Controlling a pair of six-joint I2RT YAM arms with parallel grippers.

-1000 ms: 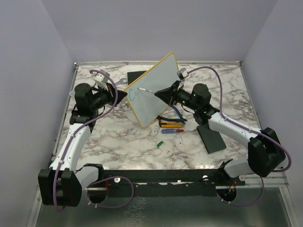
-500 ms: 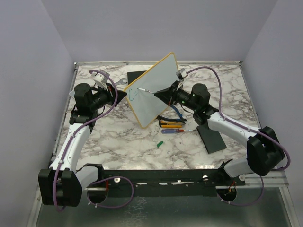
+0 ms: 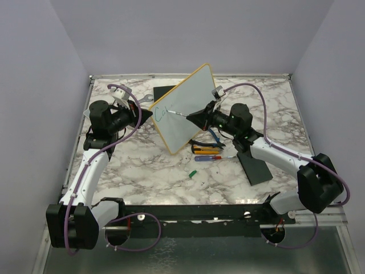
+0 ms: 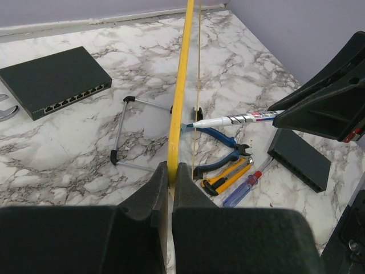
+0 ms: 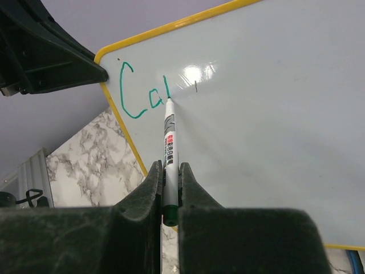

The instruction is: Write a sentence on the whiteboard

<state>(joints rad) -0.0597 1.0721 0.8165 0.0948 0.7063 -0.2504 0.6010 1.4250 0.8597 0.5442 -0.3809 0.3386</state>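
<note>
Jaws of L gripper clenched on the yellow rim of the whiteboard, bottom centre of the L wrist view; board seen edge-on there, running up the middle of the frame. R gripper jaws clamped on a marker, bottom centre of the R wrist view, tip pointing up and touching the board's face. Sentence is teal and reads just "Cal", upper left of that frame by the board's rounded corner; tip sits at the foot of the "l".

Top view: board stands steeply tilted at frame centre, btwn the two grippers, over a marble table. Green cap lies alone below centre. Just below and right of the board's low corner: screwdriver, yellow utility knife, blue-handled pliers, close together. Flat black rectangle right of them. Wire stand left of the board in the L wrist view; can't tell if they touch. Black network switch further back, upper left.
</note>
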